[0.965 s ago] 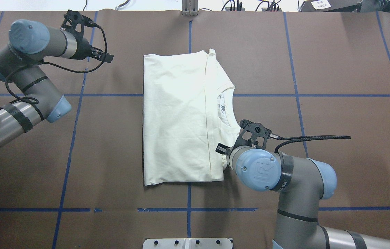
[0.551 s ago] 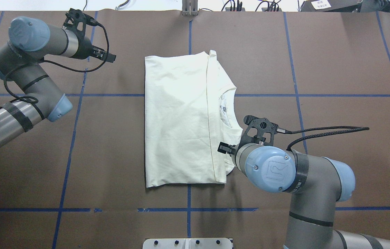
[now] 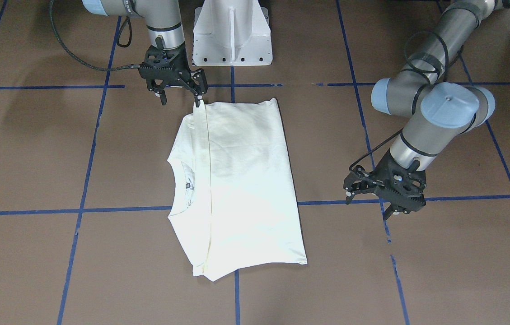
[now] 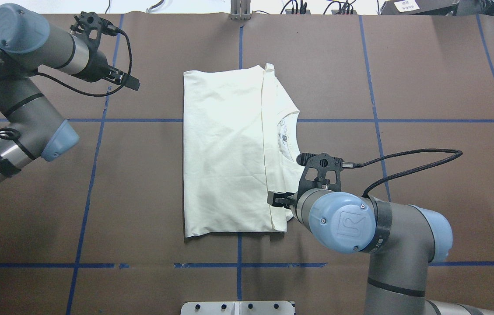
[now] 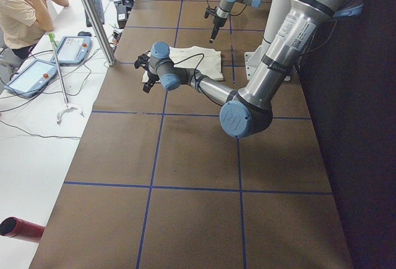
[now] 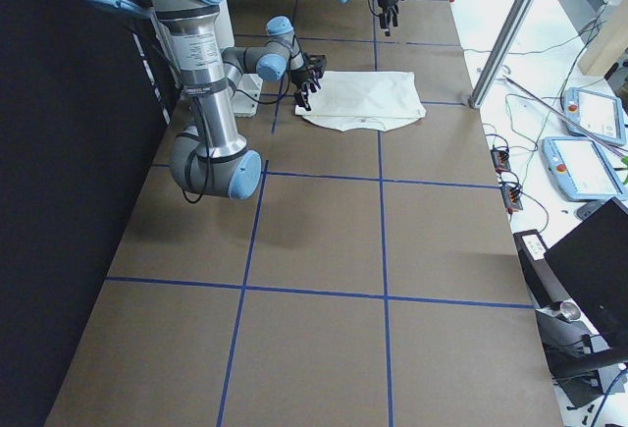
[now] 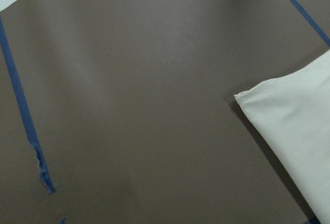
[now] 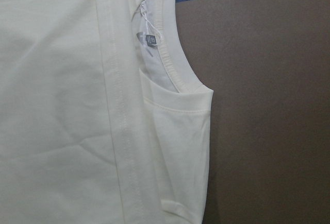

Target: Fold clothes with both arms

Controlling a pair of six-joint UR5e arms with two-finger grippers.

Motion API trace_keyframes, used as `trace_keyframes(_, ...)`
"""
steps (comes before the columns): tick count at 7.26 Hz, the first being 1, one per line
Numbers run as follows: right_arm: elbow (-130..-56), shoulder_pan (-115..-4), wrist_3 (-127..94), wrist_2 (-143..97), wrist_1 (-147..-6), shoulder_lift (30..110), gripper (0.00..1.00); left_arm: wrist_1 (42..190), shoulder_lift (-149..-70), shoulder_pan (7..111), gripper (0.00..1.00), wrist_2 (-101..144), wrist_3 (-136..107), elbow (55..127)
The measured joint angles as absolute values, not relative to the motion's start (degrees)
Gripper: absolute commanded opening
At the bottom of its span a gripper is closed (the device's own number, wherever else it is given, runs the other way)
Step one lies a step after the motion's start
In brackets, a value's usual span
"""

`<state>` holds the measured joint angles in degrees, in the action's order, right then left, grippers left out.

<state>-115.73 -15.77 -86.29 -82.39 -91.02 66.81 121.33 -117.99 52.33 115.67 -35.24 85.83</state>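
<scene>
Hovering my spread right gripper [image 3: 180,100] at the shirt [image 3: 245,180] corner; left gripper [image 3: 368,205] spread, well apart. Pinching one layer could drag the fold open.

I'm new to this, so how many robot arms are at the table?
2: the left arm hovers beside the T-shirt; the right arm is over its collar-side edge.

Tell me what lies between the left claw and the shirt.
Only bare brown table cover. The overhead view shows nothing else between the left claw and the shirt.
</scene>
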Motion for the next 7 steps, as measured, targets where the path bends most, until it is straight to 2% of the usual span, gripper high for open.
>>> trace_keyframes(1, -114.6, -15.0, -83.0, -81.0, -91.0, 66.0, 0.87, 117.8, -115.2, 52.4, 1.00, 116.0, -35.2, 91.1)
trace_keyframes(2, -112.8, -14.7, -79.2, -80.2, -91.0, 64.6, 0.82, 116.4, -112.7, 52.4, 1.00, 116.1, -35.2, 94.4)
trace_keyframes(4, -111.0, -13.9, -71.2, -78.8, -92.6, 63.0, 0.69, 115.9, -111.0, 52.4, 1.00, 116.3, -35.4, 96.6)
trace_keyframes(7, -110.3, -9.8, -62.9, -74.4, -94.3, 62.7, 0.65, 116.0, -110.6, 52.4, 1.00, 116.3, -35.5, 96.8)
